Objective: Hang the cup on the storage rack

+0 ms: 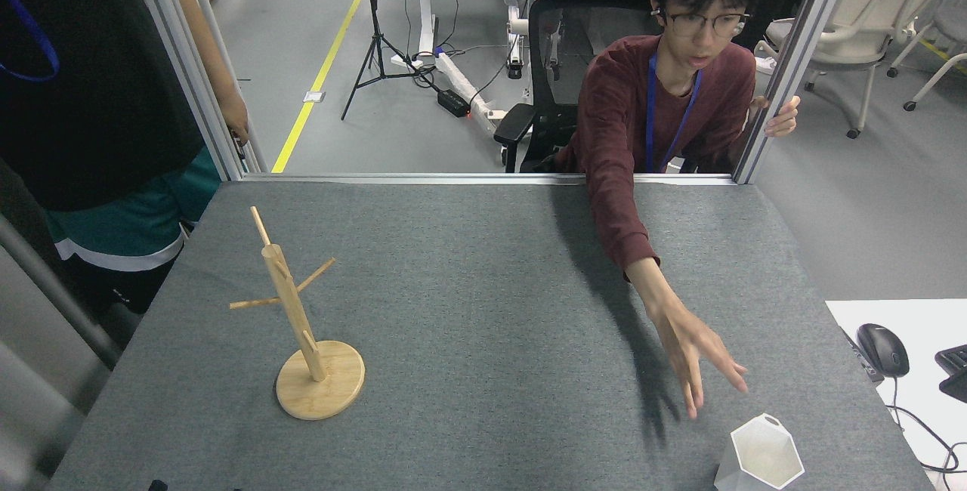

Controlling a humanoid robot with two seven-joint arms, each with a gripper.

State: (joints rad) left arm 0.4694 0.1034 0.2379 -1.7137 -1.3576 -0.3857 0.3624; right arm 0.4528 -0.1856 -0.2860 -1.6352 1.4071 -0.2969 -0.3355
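Note:
The white faceted cup (763, 455) stands upright at the table's near right corner, its hexagonal rim facing up and its small tab handle at the far side. A person's hand (699, 355) hovers just above and left of it, fingers spread, not touching. The storage rack (298, 325), a light wooden post with thin angled pegs on a round disc base, stands at the table's left, far from the cup. Neither of my grippers shows in the head view.
The grey felt table (483, 287) runs between two metal frame posts. A seated person (665, 106) reaches across it from the far edge. Another person (91, 98) stands at the left. A side desk with a black mouse (884, 349) sits at the right.

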